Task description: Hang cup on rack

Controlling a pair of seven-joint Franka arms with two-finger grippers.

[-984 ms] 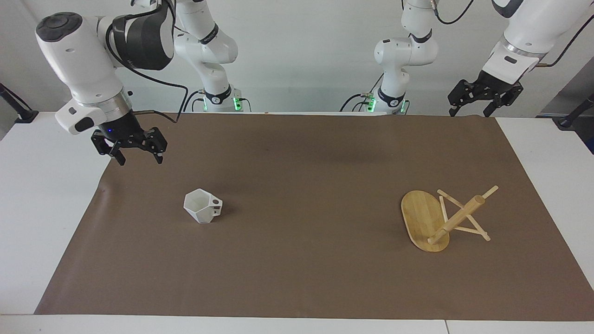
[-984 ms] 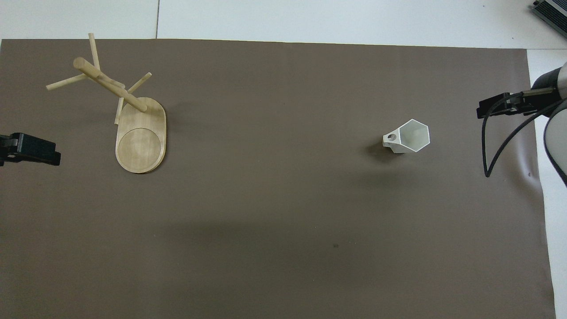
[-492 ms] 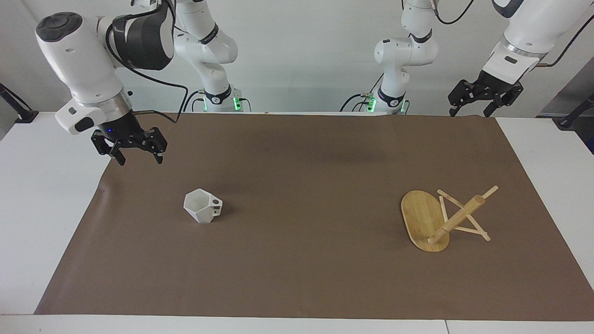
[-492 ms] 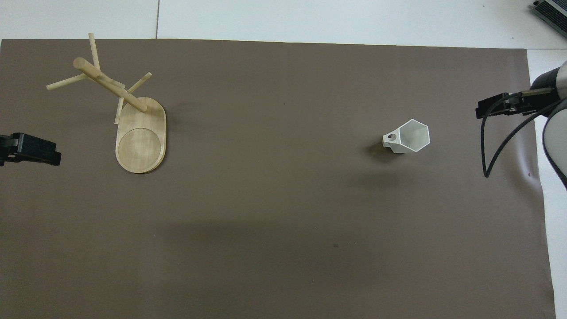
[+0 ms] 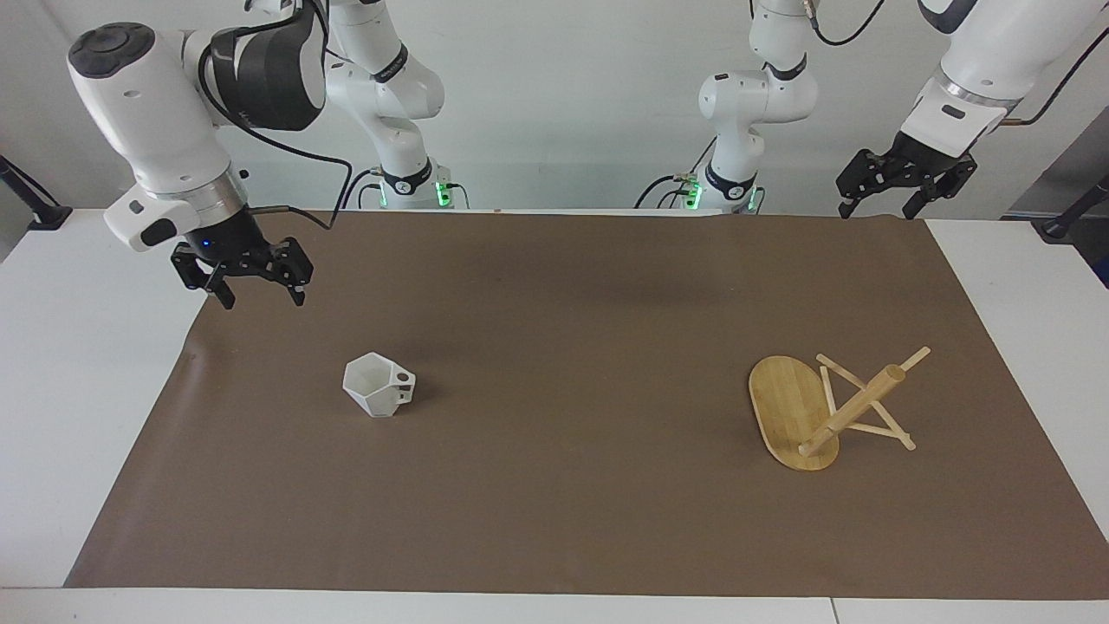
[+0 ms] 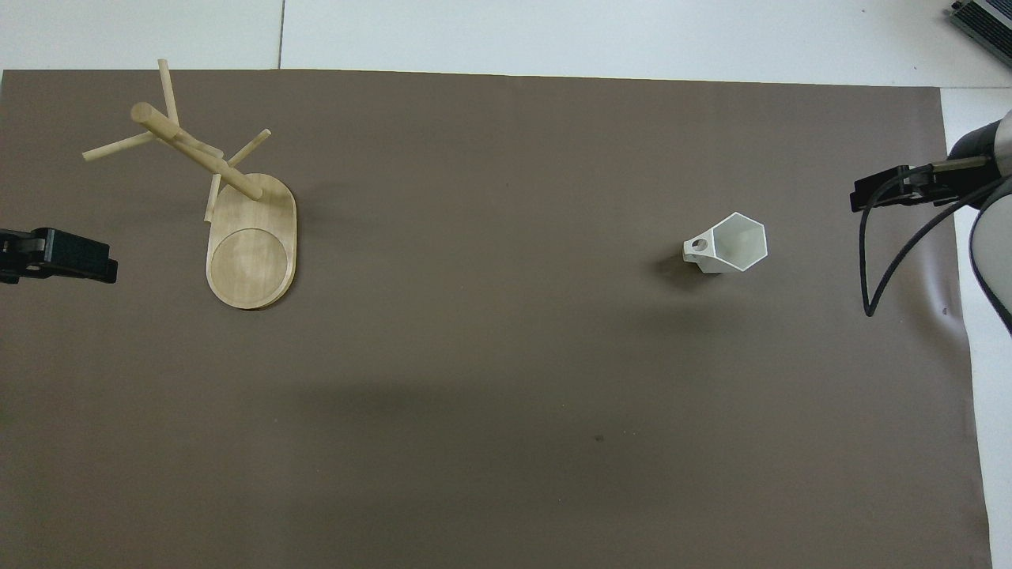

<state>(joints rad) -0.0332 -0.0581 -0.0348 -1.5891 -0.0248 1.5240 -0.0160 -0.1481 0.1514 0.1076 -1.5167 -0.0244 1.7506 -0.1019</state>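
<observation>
Facing view: right hand [image 5: 254,295] hangs empty with fingers spread above the brown mat [image 5: 554,520] at its arm's end of the counter [image 5: 78,416]; the cup [image 5: 379,385] stands upright on the mat below it, toward the rack. Left hand [image 5: 897,201], also spread and empty, hangs over the counter's edge nearest the robots. The rack [image 5: 827,409] stands upright on the mat.

Overhead view: left hand [image 6: 59,254] has edged slightly toward the rack [image 6: 237,213] since a second ago; cup [image 6: 731,243] and right hand [image 6: 893,190] unchanged
</observation>
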